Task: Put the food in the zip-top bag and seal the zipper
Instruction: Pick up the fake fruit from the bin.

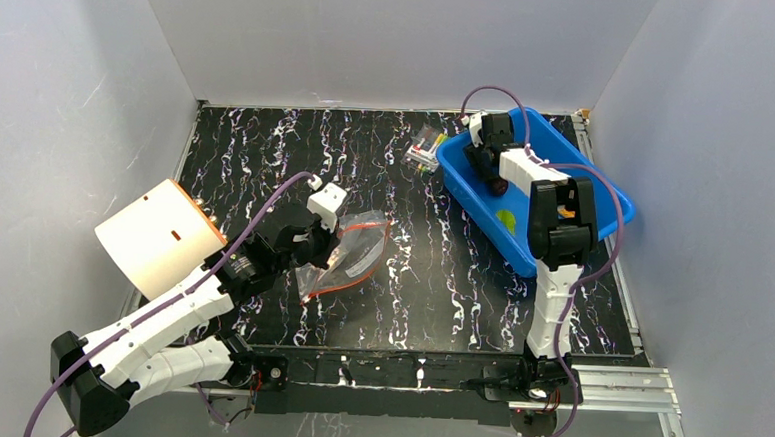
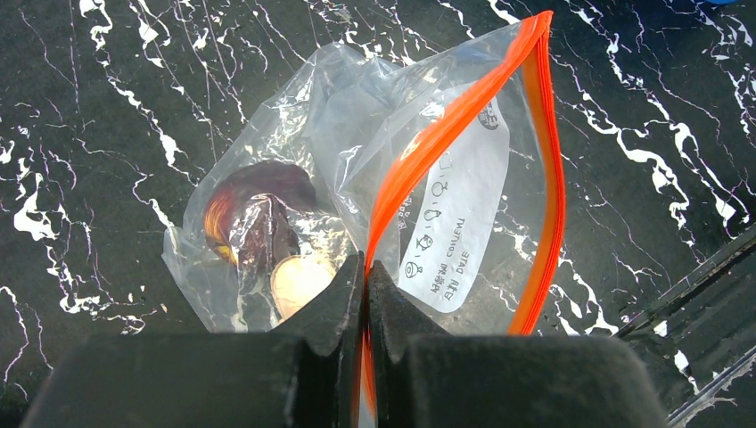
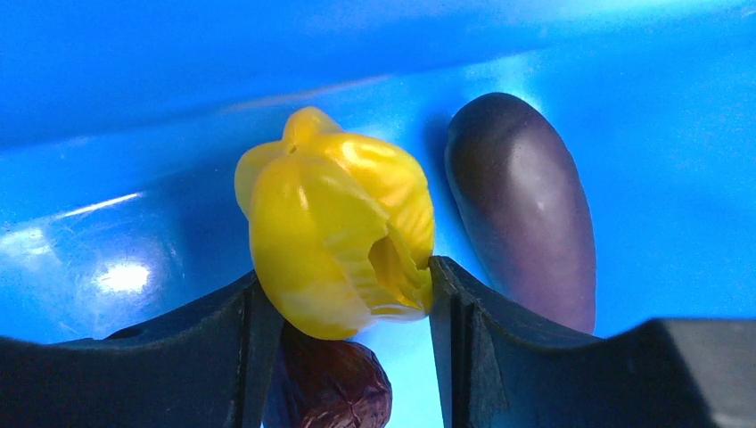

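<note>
Left gripper [image 2: 365,267], jaws pressed together, pinches the orange zipper [image 2: 446,134] of the zip-top bag [image 2: 464,223] on the table [image 1: 440,281] — food [image 2: 258,223] already inside — while the right gripper [image 3: 346,281] closes around a yellow piece [image 3: 330,223] beside the eggplant [image 3: 526,205] in the blue tray [image 3: 134,89].

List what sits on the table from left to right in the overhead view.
White cylinder with an orange rim → clear bag → small packet of coloured sticks → blue tray.
</note>
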Motion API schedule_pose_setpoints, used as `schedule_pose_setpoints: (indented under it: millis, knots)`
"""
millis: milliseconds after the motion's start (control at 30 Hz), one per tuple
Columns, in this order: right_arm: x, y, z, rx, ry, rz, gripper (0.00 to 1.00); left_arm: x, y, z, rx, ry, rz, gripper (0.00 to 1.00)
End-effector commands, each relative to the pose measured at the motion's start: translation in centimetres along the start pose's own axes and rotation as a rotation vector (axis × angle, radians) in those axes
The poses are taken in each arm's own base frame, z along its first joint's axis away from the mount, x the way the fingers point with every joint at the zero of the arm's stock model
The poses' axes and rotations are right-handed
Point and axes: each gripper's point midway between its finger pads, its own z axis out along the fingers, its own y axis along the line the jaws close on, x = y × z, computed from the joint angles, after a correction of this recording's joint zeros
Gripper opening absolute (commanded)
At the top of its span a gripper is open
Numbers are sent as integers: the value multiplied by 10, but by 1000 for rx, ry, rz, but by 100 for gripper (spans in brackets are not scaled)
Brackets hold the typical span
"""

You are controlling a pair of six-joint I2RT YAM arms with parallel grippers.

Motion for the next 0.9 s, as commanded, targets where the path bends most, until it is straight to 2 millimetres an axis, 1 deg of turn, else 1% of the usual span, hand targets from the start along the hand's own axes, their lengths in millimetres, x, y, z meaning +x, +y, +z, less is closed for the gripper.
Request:
schedule_pose_setpoints:
  millis: [0, 233, 333, 533, 700, 800, 867]
  knots:
    - [-25, -24, -26, 69, -90, 59, 54, -5, 3, -2, -11, -27, 3, 0]
    - [-30, -41, -47, 157, -151, 101, 46, -6, 4, -4, -16, -33, 1, 0]
    - [-30, -43, -56, 168, -165, 113, 42, -7, 5, -6, -19, -43, -4, 0]
    - [-30, -45, -74, 164, -179, 129, 40, -9, 7, -10, -25, -60, -14, 0]
    - [-38, -45, -103, 130, -216, 191, 41, -15, 4, -9, -22, -69, -49, 0]
    - [-46, -44, -128, 97, -255, 246, 40, -24, 2, -7, -18, -71, -70, 0]
    - [-51, -43, -147, 71, -290, 275, 40, -33, 1, -8, -24, -79, -91, 0]
